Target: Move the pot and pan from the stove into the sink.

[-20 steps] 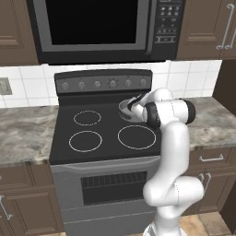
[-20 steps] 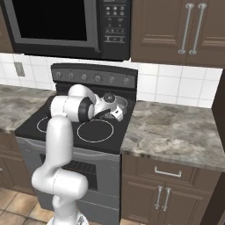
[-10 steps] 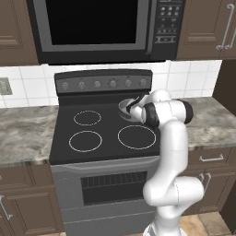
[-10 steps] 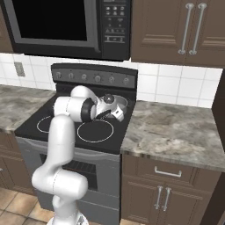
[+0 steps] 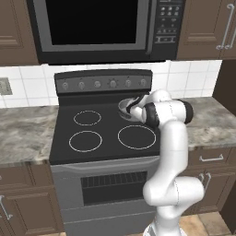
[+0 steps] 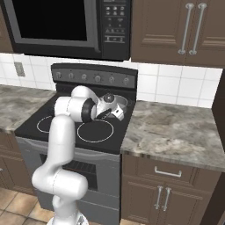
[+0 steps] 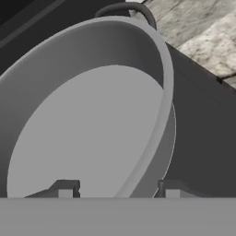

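The silver-grey pot (image 5: 124,106) (image 6: 124,103) stands on the back right burner of the black stove (image 5: 99,124) (image 6: 66,115). My gripper (image 5: 132,111) (image 6: 115,111) reaches down onto its near right rim. In the hand view the pot (image 7: 92,129) is seen from close up, and my gripper (image 7: 117,189) straddles the rim. One fingertip (image 7: 64,188) is inside the pot and the other is outside, with a small gap on each side, so the jaws are open. A dark loop handle (image 7: 133,8) shows on the far rim. The pan and the sink are out of view.
Speckled stone counter (image 5: 25,131) (image 6: 176,132) runs on both sides of the stove. A raised knob panel (image 5: 103,83) stands right behind the pot, with a microwave (image 5: 99,25) above it. The other three burner rings (image 5: 85,140) are bare.
The fingers have drawn partway together around the pot's rim. The arm and the pot have barely moved.
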